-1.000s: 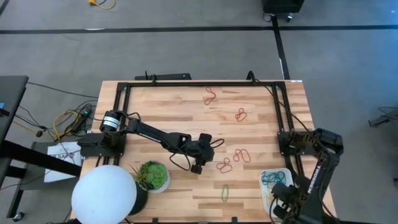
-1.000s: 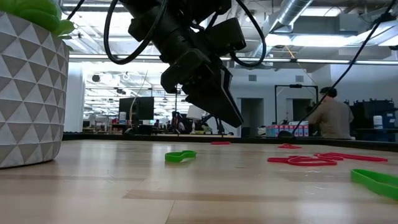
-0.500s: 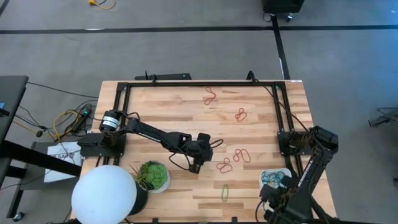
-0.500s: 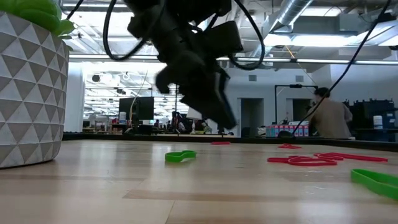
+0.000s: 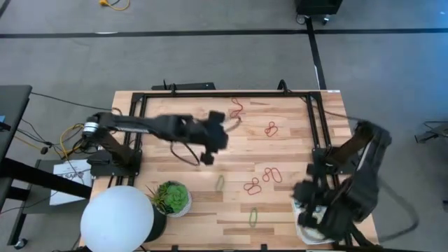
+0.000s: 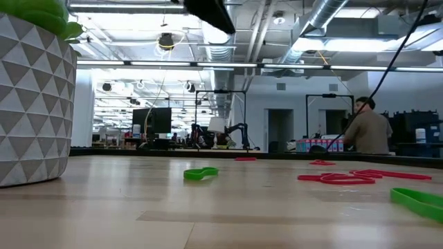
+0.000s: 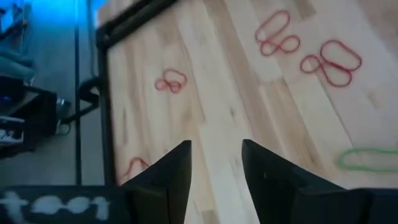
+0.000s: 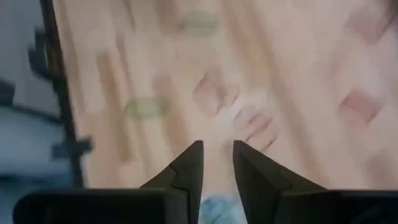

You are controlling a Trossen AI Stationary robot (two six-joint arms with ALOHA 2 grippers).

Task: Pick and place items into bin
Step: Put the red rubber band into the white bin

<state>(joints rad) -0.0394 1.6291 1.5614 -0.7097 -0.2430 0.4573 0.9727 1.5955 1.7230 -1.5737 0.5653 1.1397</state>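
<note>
1. Since a second ago the left gripper [image 5: 207, 160] has swung from beside the potted plant [image 5: 172, 198] up toward the table's middle, leaving a green rubber band [image 5: 220, 183] uncovered on the wood.
2. Its jaws stand partly open with nothing between them, as the left wrist view shows.
3. Meanwhile the right gripper [image 5: 302, 190] has come up from the table's near edge and now hangs blurred over the white bin [image 5: 300, 225]; its jaws show a narrow gap, empty.
4. Red rubber bands [image 5: 262, 179] lie between the two grippers, two more red loops [image 5: 270, 129] farther back, another green band [image 5: 253, 216] near the front edge.
</note>
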